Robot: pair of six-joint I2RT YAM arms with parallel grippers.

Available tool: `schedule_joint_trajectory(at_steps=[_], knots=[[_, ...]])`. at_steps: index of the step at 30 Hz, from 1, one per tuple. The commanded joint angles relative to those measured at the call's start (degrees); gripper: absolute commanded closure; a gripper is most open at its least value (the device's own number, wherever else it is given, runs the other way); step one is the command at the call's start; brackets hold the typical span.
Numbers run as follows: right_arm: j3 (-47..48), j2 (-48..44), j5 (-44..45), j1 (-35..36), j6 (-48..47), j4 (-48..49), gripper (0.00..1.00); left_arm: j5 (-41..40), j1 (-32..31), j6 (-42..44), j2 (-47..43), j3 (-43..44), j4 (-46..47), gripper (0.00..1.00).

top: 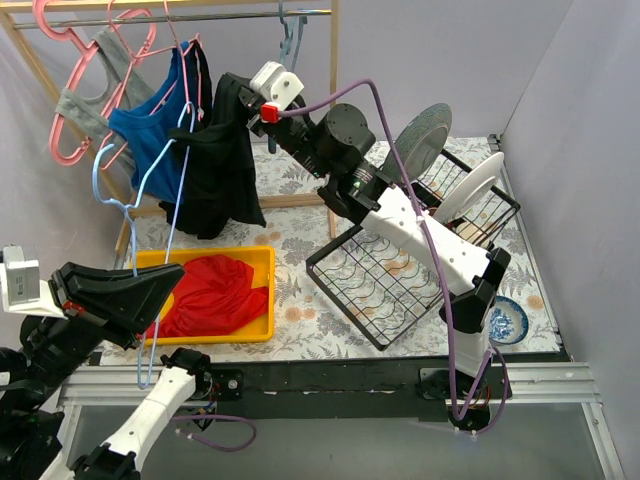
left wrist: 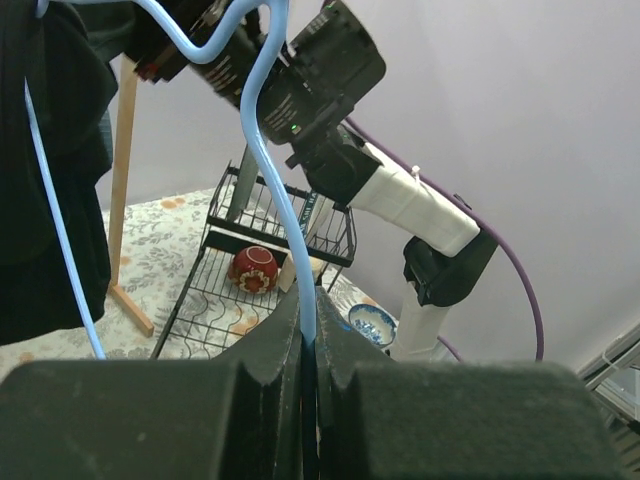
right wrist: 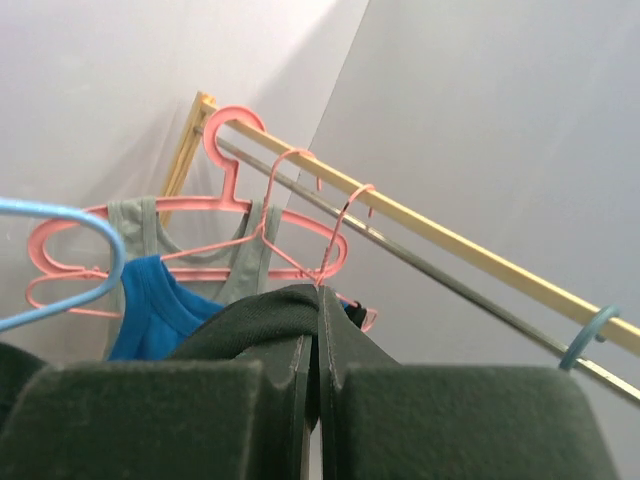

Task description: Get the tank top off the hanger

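A black tank top (top: 225,170) hangs on a light blue hanger (top: 95,175) in front of the clothes rack. My left gripper (top: 165,278) is shut on one shoulder of the hanger, which shows as a blue rod (left wrist: 268,170) running up from between the left fingers (left wrist: 308,330). The black fabric (left wrist: 50,180) fills the left edge of that view. My right gripper (top: 232,88) is up at the garment's top, shut on a black strap (right wrist: 250,320) that folds over the left finger and into the closed right jaws (right wrist: 318,300).
Pink hangers (top: 70,90) on the rack rod (top: 240,14) carry a grey top (top: 100,95) and a blue tank top (top: 160,140). A yellow tray (top: 258,262) holds a red garment (top: 215,292). A wire dish rack (top: 380,280) with plates (top: 425,140) stands at the right, a blue-and-white bowl (top: 508,320) beside it.
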Motion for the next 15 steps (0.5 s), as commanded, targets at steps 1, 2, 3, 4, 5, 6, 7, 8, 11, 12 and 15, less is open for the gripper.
schedule_joint_trajectory(at_steps=[1,2,3,4,5,6,7,8,11,12,15], knots=[[5.9,-2.65,-1.18,-0.25,0.38,8.95,0.99,-2.68,-0.49,-0.01,2.73,3.74,-5.81,1.0],[5.9,-2.65,-1.09,-0.34,0.38,9.39,0.99,-3.12,-0.75,-0.18,3.17,5.05,-6.69,1.0],[6.08,-2.56,-0.92,-0.34,0.38,9.74,0.99,-3.73,-0.84,-0.36,3.44,5.5,-8.35,1.0],[6.34,-2.47,-1.18,-0.42,0.47,10.01,0.99,-4.35,-0.93,-0.44,3.96,5.85,-8.98,1.0],[6.25,-2.38,-1.27,-0.43,0.47,10.1,0.99,-4.27,-1.19,-0.45,3.79,5.86,-9.51,1.0],[6.17,-2.38,-1.44,-0.51,0.47,10.27,0.99,-4.18,-1.37,-0.71,3.79,5.77,-10.29,1.0],[6.17,-2.12,-1.36,-0.51,0.47,10.54,0.99,-4.18,-1.55,-0.88,4.14,5.94,-10.82,1.0],[6.08,-1.94,-1.35,-0.51,0.56,10.63,0.99,-4.35,-1.9,-0.97,4.4,6.73,-11.53,1.0],[6.69,-1.24,-1.35,-0.69,0.65,10.8,0.99,-4.18,-2.51,-1.06,5.2,8.05,-15.48,1.0],[6.78,-0.98,-1.27,-0.86,0.82,10.89,0.99,-4.0,-2.78,-1.32,5.37,8.66,-15.92,1.0],[7.92,-0.1,-0.74,-1.74,1.78,12.03,0.99,-2.95,-3.57,-1.68,5.72,9.81,-17.94,1.0]])
